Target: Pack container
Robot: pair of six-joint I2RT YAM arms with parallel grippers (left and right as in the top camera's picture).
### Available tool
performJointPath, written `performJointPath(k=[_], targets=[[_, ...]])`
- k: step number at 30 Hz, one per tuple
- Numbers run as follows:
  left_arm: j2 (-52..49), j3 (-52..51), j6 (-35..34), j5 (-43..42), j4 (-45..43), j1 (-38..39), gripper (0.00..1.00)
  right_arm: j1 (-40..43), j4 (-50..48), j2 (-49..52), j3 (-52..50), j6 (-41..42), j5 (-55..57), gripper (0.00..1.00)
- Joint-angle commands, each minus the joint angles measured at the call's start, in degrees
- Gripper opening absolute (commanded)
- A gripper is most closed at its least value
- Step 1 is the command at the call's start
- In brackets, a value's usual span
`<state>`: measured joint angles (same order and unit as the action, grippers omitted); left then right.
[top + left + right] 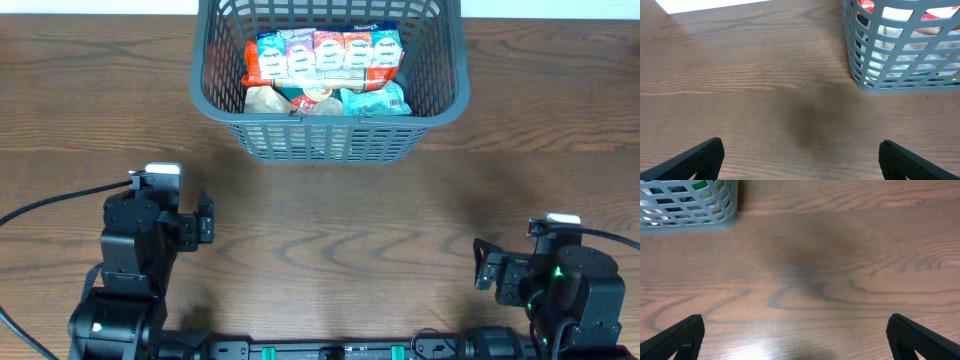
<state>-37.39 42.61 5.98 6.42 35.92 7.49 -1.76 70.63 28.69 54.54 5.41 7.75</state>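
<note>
The container stands at the far middle of the table, with food packets inside it. The left arm and right arm sit near the table's front edge, well apart from it. The left jaws are spread wide and empty, with the container ahead to their right. The right jaws are likewise released, with it ahead to their left.

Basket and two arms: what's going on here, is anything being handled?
Nothing is being handled. The basket sits at the far side of the table with food packets inside it. The left gripper and right gripper are open and empty, near the front, well apart from the basket. No packet shows outside it, so packing looks finished.
</note>
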Motion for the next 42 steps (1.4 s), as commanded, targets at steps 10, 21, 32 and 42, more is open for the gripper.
performJointPath(k=[10,21,32,42], targets=[[0.0,0.0,-0.5,0.7,0.0,-0.3,0.99,-1.7,-4.8,-19.4,-3.4,-1.4,-4.2,0.99],[0.0,0.0,-0.5,0.7,0.0,-0.3,0.99,-2.7,-41.1,-27.9,-33.2,-1.2,-6.3,0.99],[0.0,0.0,-0.5,0.7,0.0,-0.3,0.99,-2.8,-76.4,-28.4,-53.7,-3.5,-3.1,0.99],[0.0,0.0,-0.5,0.7,0.0,-0.3,0.99,-1.9,-68.8,-28.4,-54.2,-16.9,-7.6,0.99]])
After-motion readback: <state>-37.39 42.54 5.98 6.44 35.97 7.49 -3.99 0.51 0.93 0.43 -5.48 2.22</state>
